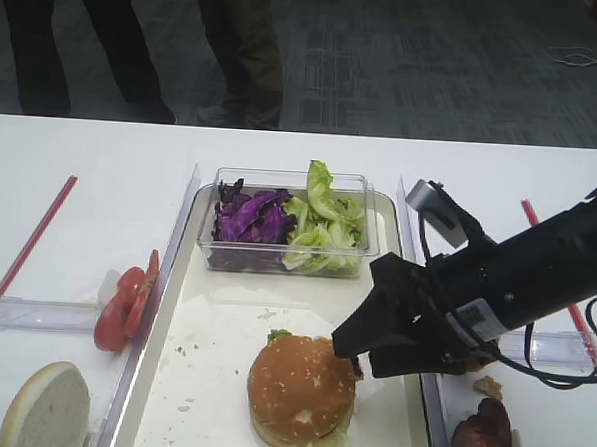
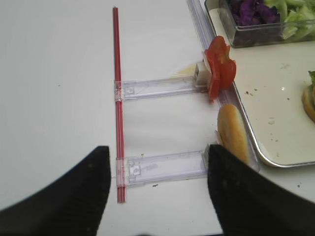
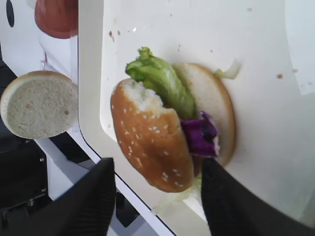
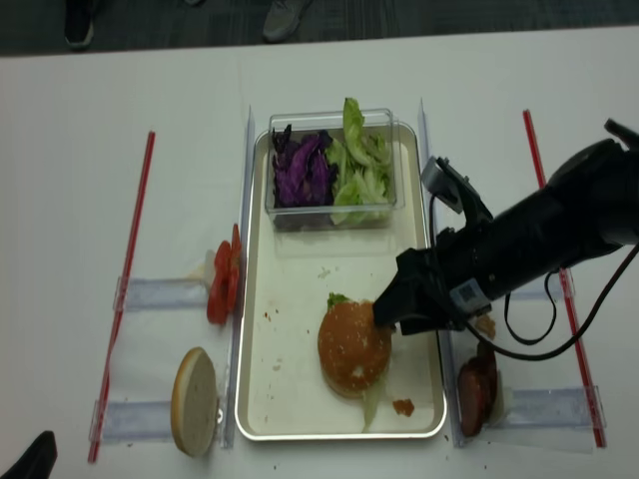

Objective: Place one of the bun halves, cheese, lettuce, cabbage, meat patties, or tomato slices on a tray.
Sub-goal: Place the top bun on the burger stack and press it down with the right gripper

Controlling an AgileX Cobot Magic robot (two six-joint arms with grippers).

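Sesame bun top (image 1: 301, 392) is seen seated on burger stack, near-centre of tray (image 1: 220, 380). Right gripper (image 1: 372, 348) is held wide apart just right of bun, nothing gripped. Right wrist view only: bun is shown tilted, lettuce (image 3: 162, 81) and cabbage (image 3: 201, 133) poking out beneath. Left gripper (image 2: 155, 169) is shown spread wide over bare surface (image 2: 59, 98) in left wrist view; tomato slices (image 2: 219, 71) are propped left of tray. Overheads alone show meat patties (image 4: 474, 384) right of tray.

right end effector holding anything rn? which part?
Nothing held. The right end effector is open beside the sesame bun top, which lies on the burger in the tray; its fingers touch nothing.
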